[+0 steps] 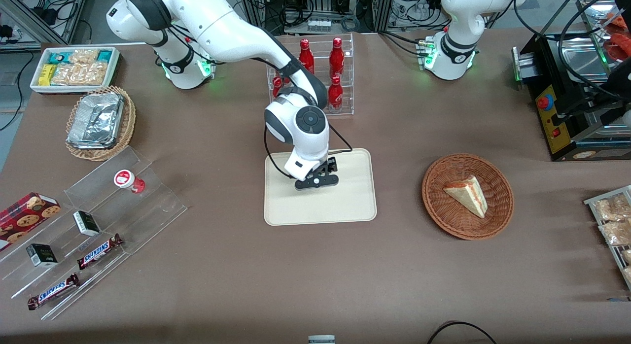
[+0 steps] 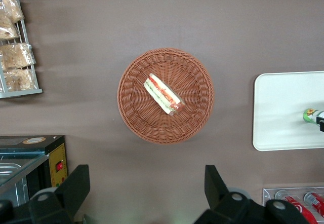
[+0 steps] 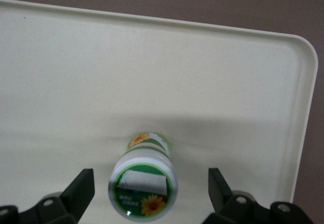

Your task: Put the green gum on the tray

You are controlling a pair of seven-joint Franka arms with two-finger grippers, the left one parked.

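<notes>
The green gum [image 3: 145, 182], a small white canister with a green-and-white sunflower lid, stands upright on the cream tray [image 3: 152, 57]. My right gripper [image 3: 150, 179] is open, with a finger on each side of the canister and a gap between each finger and it. In the front view the gripper [image 1: 318, 180] hangs low over the middle of the tray [image 1: 345, 206], and the arm hides the gum. The left wrist view shows the gum [image 2: 311, 115] on the tray [image 2: 283, 97], with part of the gripper beside it.
A red-lidded canister [image 1: 126, 179] sits on the clear acrylic stand [image 1: 148, 206] toward the working arm's end, with Snickers bars [image 1: 100, 251] nearer the camera. A rack of red bottles [image 1: 335, 73] stands farther from the camera than the tray. A wicker basket [image 1: 438, 206] with a sandwich lies toward the parked arm's end.
</notes>
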